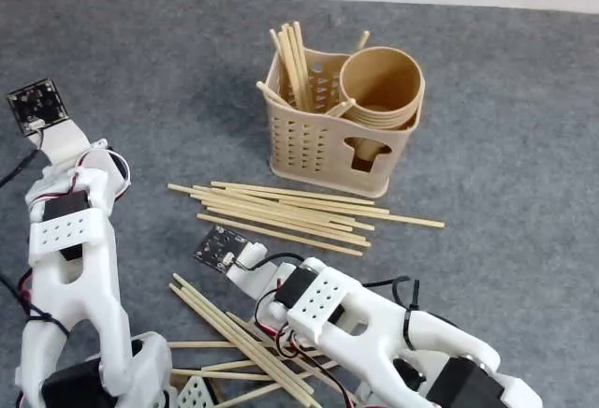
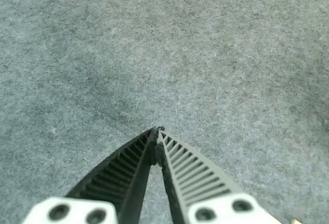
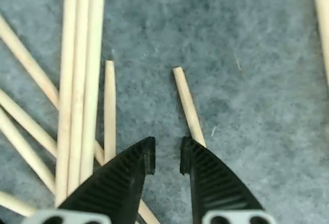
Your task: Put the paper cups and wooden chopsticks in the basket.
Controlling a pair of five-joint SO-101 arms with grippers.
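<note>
Right gripper point(image 3: 167, 155) slightly parted, gripping nothing, over the desk point(image 3: 257, 54); one chopstick point(image 3: 187, 106) runs in behind one finger, with others lying alongside. Left gripper point(image 2: 157, 130) clenched empty over bare desk. In the high view, loose chopsticks point(image 1: 281, 209) lie just before the basket point(image 1: 318, 146), which holds stacked cups point(image 1: 374, 76) and upright sticks.

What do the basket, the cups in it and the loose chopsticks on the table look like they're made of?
Basket: probably moulded plastic, matte beige, with even rows of slots.
Cups: likely paper, tan, with thin nested rims.
Chopsticks: bare pale wood, dull and unvarnished.
</note>
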